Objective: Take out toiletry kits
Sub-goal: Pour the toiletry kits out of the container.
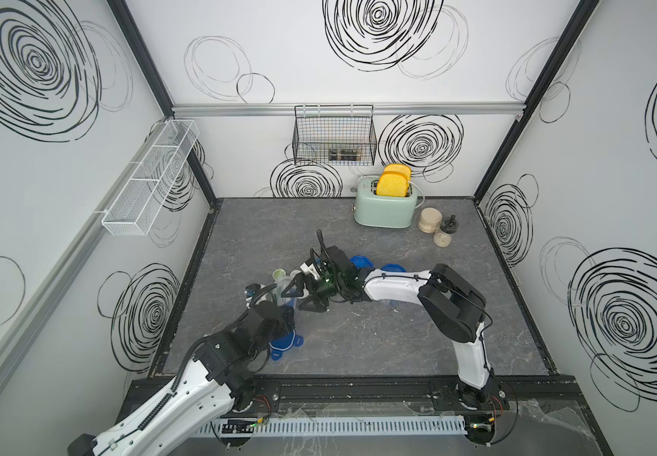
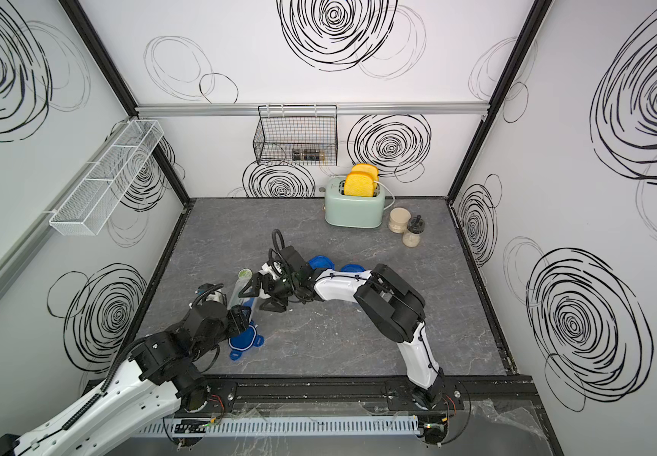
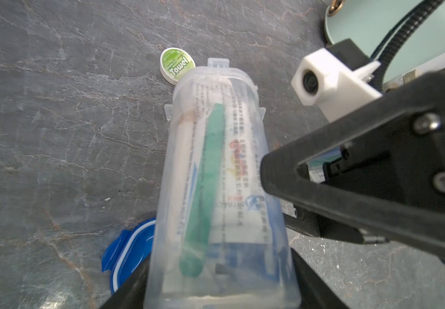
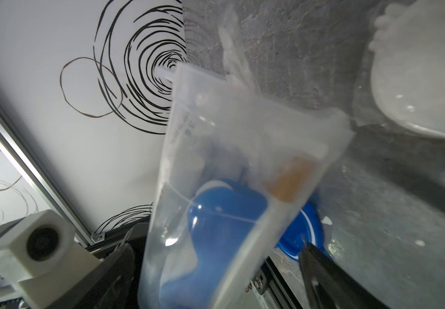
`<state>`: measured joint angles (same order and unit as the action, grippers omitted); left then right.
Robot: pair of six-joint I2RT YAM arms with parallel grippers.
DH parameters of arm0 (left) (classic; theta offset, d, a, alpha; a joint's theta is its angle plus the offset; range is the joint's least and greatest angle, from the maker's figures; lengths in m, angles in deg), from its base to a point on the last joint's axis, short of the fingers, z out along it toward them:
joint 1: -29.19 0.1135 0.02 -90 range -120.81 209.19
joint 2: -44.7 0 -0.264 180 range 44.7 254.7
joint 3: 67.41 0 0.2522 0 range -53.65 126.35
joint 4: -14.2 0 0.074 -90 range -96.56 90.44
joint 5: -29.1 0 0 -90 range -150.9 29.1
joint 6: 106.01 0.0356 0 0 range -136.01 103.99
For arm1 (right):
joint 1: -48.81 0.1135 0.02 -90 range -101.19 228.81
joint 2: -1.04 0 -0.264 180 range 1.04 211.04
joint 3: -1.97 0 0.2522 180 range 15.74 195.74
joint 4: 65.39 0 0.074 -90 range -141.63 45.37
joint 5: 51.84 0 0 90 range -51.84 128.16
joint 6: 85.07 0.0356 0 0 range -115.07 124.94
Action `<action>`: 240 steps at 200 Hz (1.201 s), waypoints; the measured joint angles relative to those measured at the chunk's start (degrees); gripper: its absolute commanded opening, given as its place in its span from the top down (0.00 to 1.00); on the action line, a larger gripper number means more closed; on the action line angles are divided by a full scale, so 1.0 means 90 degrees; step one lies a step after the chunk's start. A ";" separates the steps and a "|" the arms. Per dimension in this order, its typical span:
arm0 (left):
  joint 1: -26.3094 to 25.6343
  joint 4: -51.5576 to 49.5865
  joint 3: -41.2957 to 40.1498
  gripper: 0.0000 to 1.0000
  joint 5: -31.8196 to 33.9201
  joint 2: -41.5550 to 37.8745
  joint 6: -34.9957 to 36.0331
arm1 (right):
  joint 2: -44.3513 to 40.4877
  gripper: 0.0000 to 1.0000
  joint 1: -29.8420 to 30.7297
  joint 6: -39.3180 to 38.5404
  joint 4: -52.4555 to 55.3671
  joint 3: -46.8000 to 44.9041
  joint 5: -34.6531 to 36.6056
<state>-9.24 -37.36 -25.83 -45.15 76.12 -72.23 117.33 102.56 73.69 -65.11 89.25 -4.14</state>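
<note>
Emptying step in hand. Left gripper [image 3: 221,297] clamps the base of the clear jar [image 3: 216,120], tilted, mouth toward the far side, left of table [image 1: 378,316] centre. Toothpaste tube [image 3: 242,166] and green stick [image 3: 208,187] sit inside; round tin [image 3: 177,65] lies just beyond the mouth. Right gripper [image 1: 303,298] stands spread wide beside the jar, holding nothing. Next, probably: reach into the mouth, pinch one item.
</note>
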 measured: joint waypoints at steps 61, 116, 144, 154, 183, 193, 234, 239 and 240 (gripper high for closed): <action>0.0891 -0.0027 0.0185 0.79 -0.0763 0.0435 0.0338 | -0.0155 0.01 -0.0002 -0.0585 0.0612 0.0126 0.0350; 0.1350 0.0022 0.0549 0.80 -0.1200 0.0935 0.0646 | -0.0367 0.01 0.0005 -0.0935 0.0937 0.0163 0.0576; 0.1542 0.0017 0.0607 0.80 -0.1348 0.0957 0.0750 | -0.0529 0.02 0.0019 -0.1030 0.1025 0.0163 0.0653; 0.1596 0.0017 0.0619 0.80 -0.1392 0.0964 0.0775 | -0.0593 0.02 0.0029 -0.1054 0.1042 0.0163 0.0670; 0.1715 -0.0002 0.0678 0.81 -0.1530 0.1073 0.0879 | -0.0755 0.03 0.0068 -0.1117 0.1098 0.0163 0.0767; 0.1741 -0.0032 0.0738 0.81 -0.1569 0.1117 0.0923 | -0.0804 0.03 0.0087 -0.1129 0.1105 0.0160 0.0777; 0.1763 -0.0257 0.0950 0.82 -0.1693 0.1137 0.1093 | -0.1059 0.04 0.0119 -0.1173 0.1117 0.0010 0.0840; 0.1766 -0.0284 0.0976 0.82 -0.1710 0.1139 0.1115 | -0.1098 0.04 0.0124 -0.1180 0.1115 -0.0024 0.0845; 0.1766 -0.0291 0.0984 0.82 -0.1712 0.1139 0.1124 | -0.1103 0.04 0.0124 -0.1180 0.1115 -0.0027 0.0845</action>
<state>6.65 -39.99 -16.98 -60.56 86.37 -62.12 107.41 103.68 63.06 -55.08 89.01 3.47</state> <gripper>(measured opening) 0.696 0.964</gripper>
